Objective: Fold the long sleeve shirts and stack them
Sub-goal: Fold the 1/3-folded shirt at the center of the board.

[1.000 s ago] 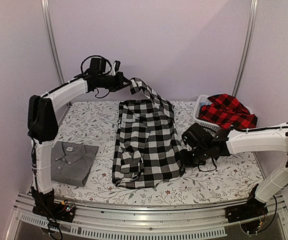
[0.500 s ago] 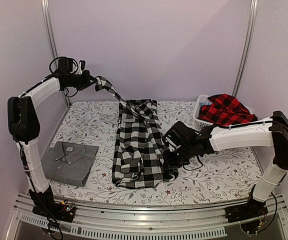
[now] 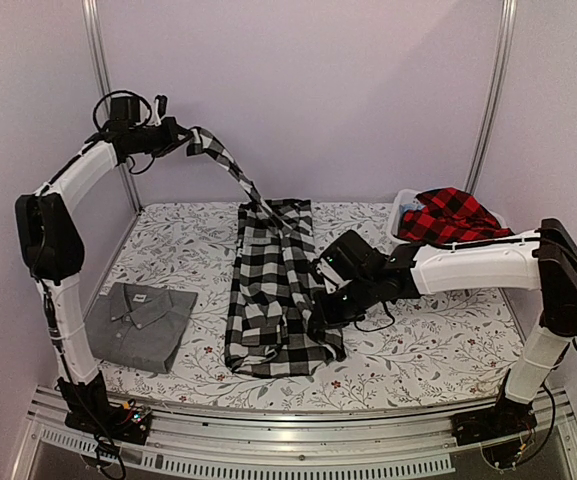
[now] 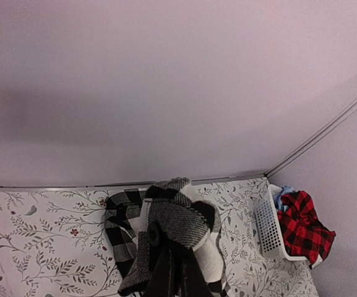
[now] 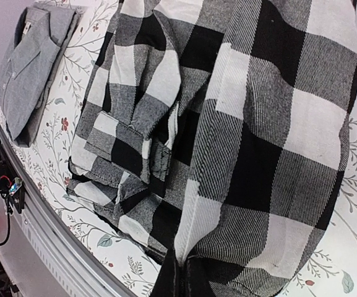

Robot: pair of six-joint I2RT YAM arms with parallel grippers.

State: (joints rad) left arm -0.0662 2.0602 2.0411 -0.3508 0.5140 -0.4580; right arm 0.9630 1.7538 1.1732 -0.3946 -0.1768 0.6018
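The black-and-white check shirt [image 3: 273, 290] lies lengthwise mid-table, folded narrow. My left gripper [image 3: 183, 140] is shut on its sleeve cuff [image 4: 178, 229] and holds it high at the back left, the sleeve [image 3: 233, 175] stretched taut down to the shirt. My right gripper [image 3: 320, 312] is shut on the shirt's right edge [image 5: 240, 204], folded over the body near the hem. The grey collared shirt [image 3: 140, 322] lies folded at the front left and shows in the right wrist view [image 5: 33, 68]. The red-and-black check shirt [image 3: 453, 222] lies bunched in the basket.
A white plastic basket [image 3: 404, 215] stands at the back right, also in the left wrist view [image 4: 266, 226]. The floral table cover [image 3: 448, 345] spreads around the shirts. The aluminium front rail [image 3: 288, 440] runs along the near edge.
My left gripper has swung left and up with the sleeve, pulling it taut. My right gripper has carried the shirt's right edge leftward over the body, narrowing the shirt.
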